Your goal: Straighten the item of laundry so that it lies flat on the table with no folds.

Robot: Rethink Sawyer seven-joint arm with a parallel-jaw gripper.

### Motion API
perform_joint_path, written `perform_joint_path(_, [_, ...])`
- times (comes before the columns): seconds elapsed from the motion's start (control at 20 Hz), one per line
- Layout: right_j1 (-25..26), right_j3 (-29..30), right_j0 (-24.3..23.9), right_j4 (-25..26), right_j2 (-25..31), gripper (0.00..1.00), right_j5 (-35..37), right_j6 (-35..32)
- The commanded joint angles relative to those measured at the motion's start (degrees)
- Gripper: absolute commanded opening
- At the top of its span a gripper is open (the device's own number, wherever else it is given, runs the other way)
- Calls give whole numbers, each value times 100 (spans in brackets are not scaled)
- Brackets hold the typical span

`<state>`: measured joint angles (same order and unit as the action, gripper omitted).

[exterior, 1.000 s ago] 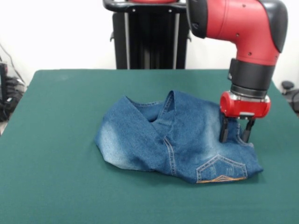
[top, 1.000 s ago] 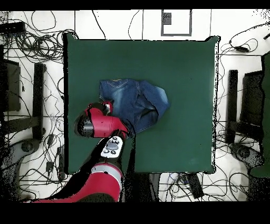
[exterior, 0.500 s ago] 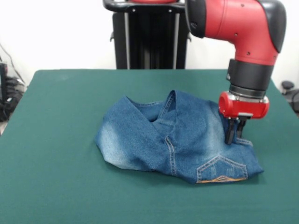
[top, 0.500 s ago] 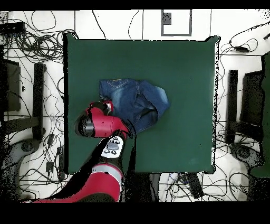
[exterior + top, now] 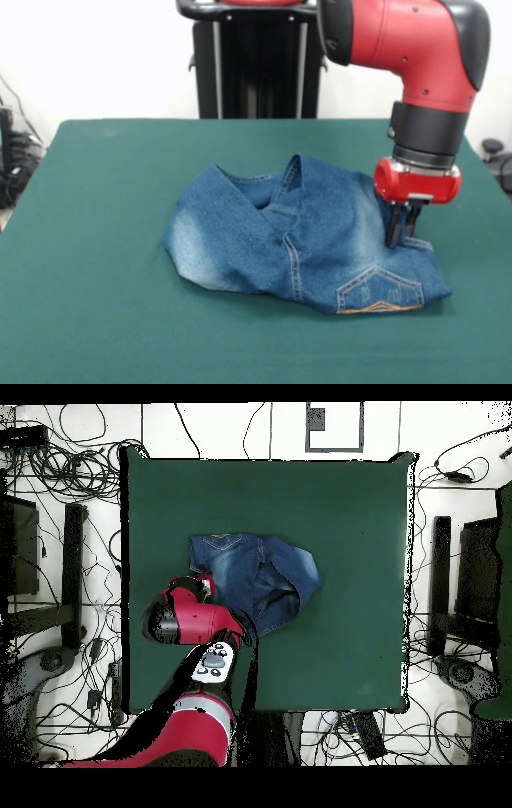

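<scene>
Dark green cloth covers the table (image 5: 96, 320), and a white wall stands behind it. On this table lie the jeans (image 5: 296, 236), a crumpled heap of blue denim with faded whitish patches, not flat: one flap is folded over the middle and a seam with tan stitching runs down the front of the heap. A back pocket (image 5: 378, 292) with orange embroidery sits at the lower right corner of the jeans in the front view. The gripper (image 5: 402, 232) comes down on the right edge of the jeans, just above that pocket. Its two black fingers are pressed together and they pinch a fold of the denim between them. Above the jeans' right side rises the red and black arm (image 5: 424, 72). In the overhead view the jeans (image 5: 255, 576) are left of the table's (image 5: 350, 654) middle, and the arm (image 5: 195, 624) covers their lower left corner.
</scene>
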<state>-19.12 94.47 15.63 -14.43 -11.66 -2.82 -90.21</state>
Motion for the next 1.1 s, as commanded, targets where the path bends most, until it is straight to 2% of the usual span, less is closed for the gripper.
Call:
perform_joint_path(0.05, [454, 204, 100, -254, 393, 0, 131, -1349])
perform_joint_path(1.1, [389, 217, 24, -251, 442, 0, 245, -1332])
